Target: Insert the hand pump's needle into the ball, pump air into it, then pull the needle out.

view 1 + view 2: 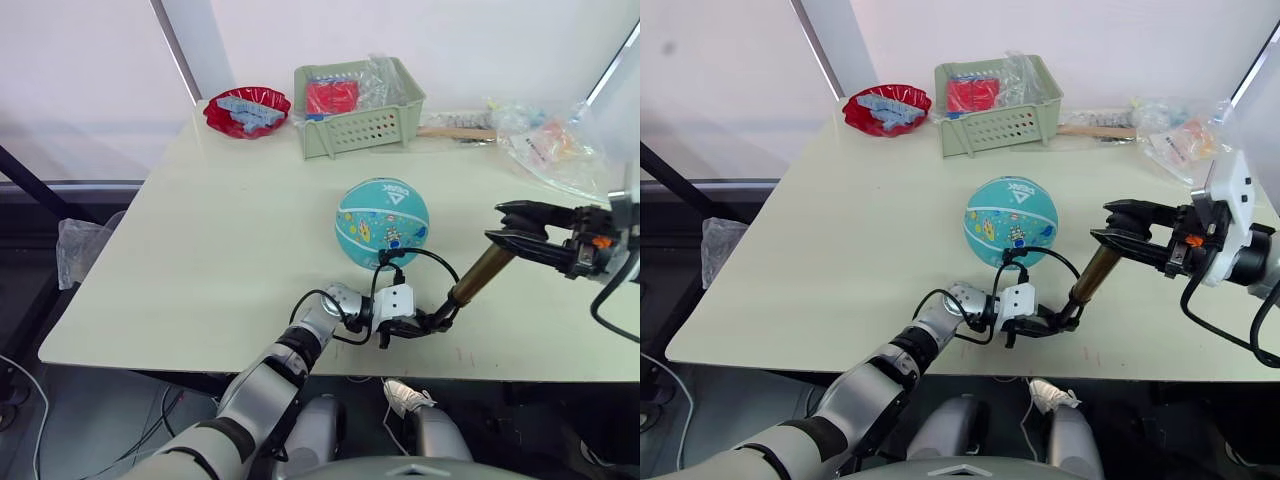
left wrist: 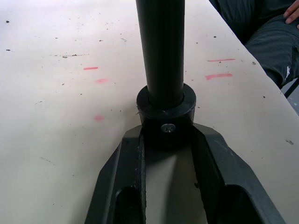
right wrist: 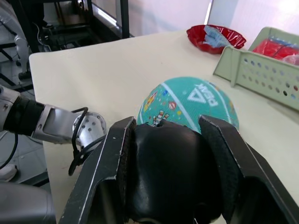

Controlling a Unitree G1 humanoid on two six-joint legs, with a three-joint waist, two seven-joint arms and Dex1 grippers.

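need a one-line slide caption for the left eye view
Left pincer grips the bronze-gold hand pump's base, right pincer its handle, hose looping to the teal-blue cartoon-print ball.

A robot test room or lab. A plain cream table point(image 1: 200, 250) stands against a white wall, holding a green basket point(image 1: 358, 108), a red bowl point(image 1: 247, 110) and plastic bags point(image 1: 555, 140). Black metal frames point(image 3: 70, 23) and loose cables point(image 1: 20, 400) surround it.
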